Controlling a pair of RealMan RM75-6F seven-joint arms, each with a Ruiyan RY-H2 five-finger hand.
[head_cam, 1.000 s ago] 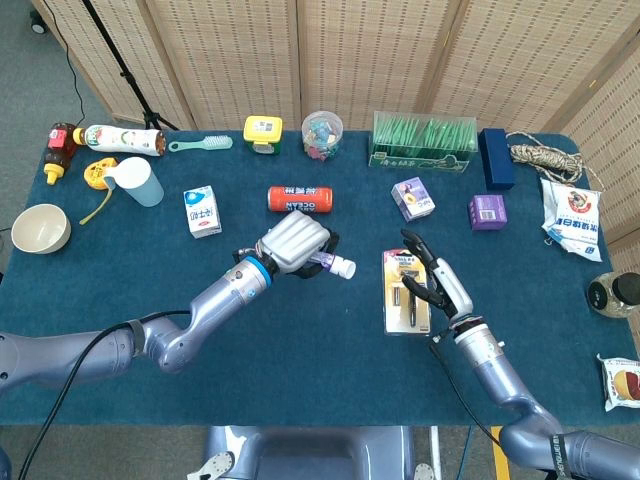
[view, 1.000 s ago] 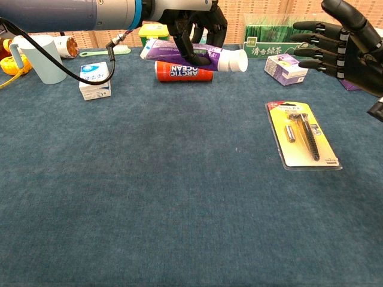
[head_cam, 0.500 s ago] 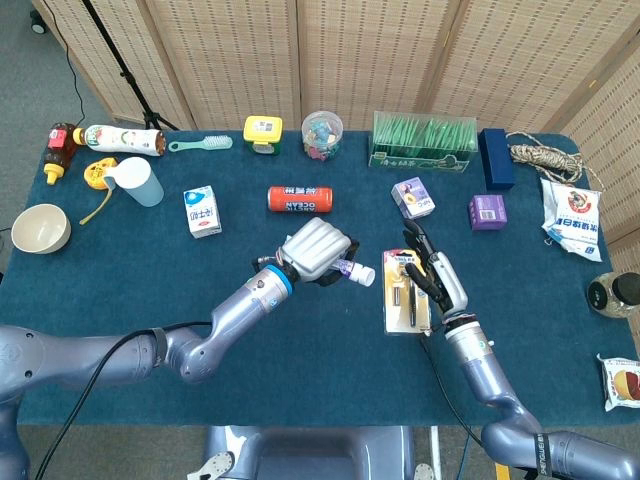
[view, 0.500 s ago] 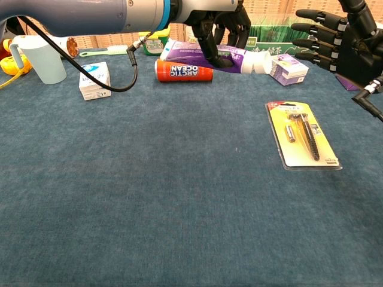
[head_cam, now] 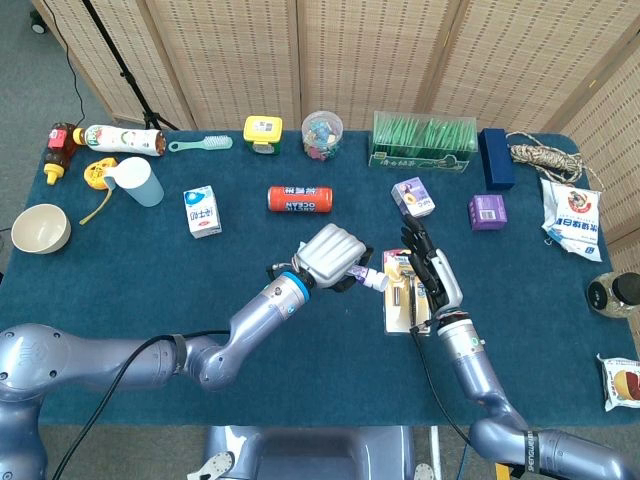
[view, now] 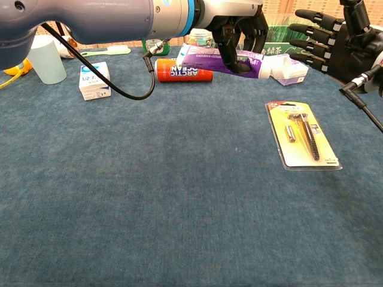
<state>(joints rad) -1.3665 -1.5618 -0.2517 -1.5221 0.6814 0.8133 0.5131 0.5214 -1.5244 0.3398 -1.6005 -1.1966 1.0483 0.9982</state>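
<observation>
We judge a handover underway: left robot hand (view: 239,27) grips the purple tube (view: 224,60), cap beside the empty, spread-fingered right robot hand (view: 335,39); next, close on it.

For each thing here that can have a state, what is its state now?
left hand: grips the purple tube
purple tube: held above the table, cap on
right hand: holds nothing, fingers spread
razor pack: flat on the table, sealed
red can: on its side
blue cup: upright
</observation>
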